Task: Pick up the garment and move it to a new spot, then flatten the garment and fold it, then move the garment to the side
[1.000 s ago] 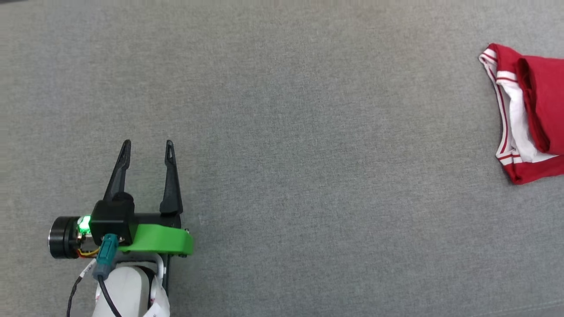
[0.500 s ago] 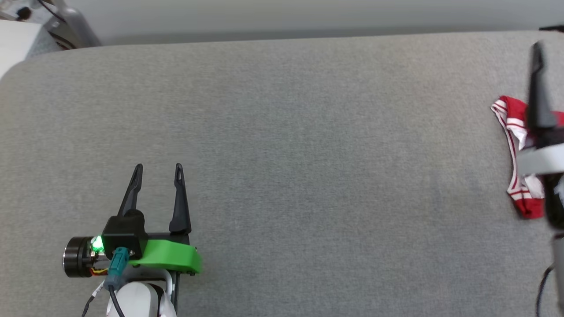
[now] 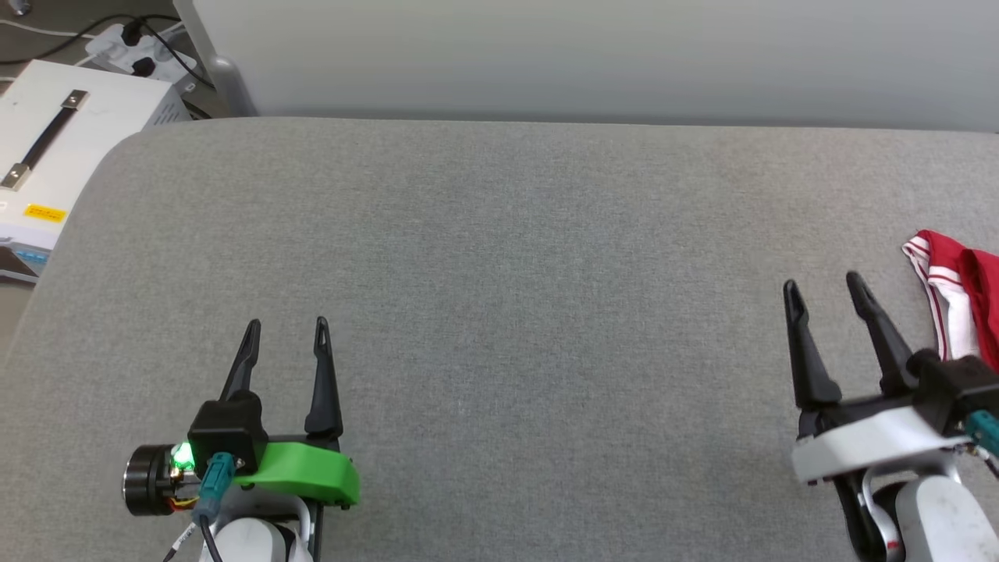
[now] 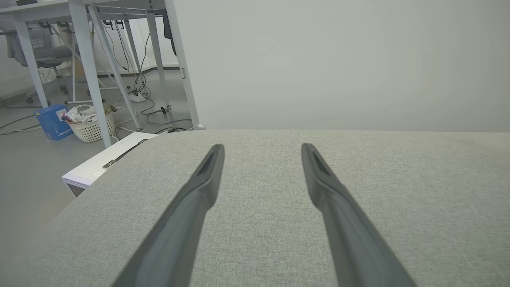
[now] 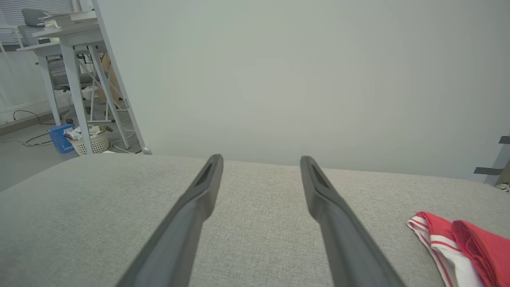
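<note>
shirt (image 3: 956, 297): prob soft, floppy; grab striped edge
left end effector (image 3: 286, 320): open, empty
right end effector (image 3: 821, 279): open, empty

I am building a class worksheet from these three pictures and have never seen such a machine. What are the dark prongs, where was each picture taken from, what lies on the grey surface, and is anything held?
This is a two-armed robot; the dark prongs are its gripper fingers. The wide picture comes from a camera on its head, looking down: the left gripper sits lower left, the right gripper lower right. The other two come from a camera on each wrist, looking along that gripper's own two fingers. On the grey padded surface lies a folded red and white garment, at the far right, beside the right gripper and outside its fingers. Both grippers are open and hold nothing.
</note>
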